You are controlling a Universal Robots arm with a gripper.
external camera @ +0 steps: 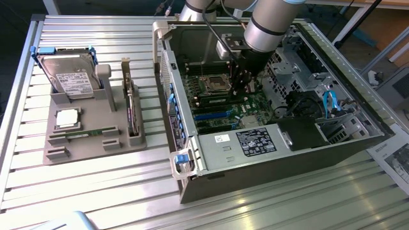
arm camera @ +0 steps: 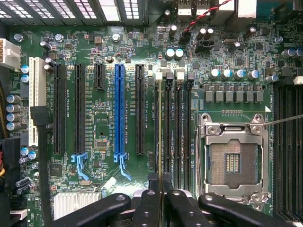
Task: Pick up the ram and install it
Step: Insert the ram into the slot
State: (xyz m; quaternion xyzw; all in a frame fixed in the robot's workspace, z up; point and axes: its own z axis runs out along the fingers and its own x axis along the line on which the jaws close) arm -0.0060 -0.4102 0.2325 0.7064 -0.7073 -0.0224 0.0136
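We see the pincer (arm camera: 162, 189) pinching the ram (arm camera: 160, 127) edge-on, over the memory slots (arm camera: 176, 132) inside the computer case (external camera: 221, 143). In the exterior view the pincer stands at 3 o'clock of the processor socket (external camera: 214, 82), close beside it.

Robotics lab; slatted aluminium bench (external camera: 96, 191), opened computer case (external camera: 268, 177), parts fixture (external camera: 96, 115)

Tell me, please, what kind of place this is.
Probably a robotics lab bench for computer assembly work. An open computer case lies on a slatted metal table, a robot arm reaches into it above the motherboard, and a grey holder beside it keeps spare parts, such as a hard drive.
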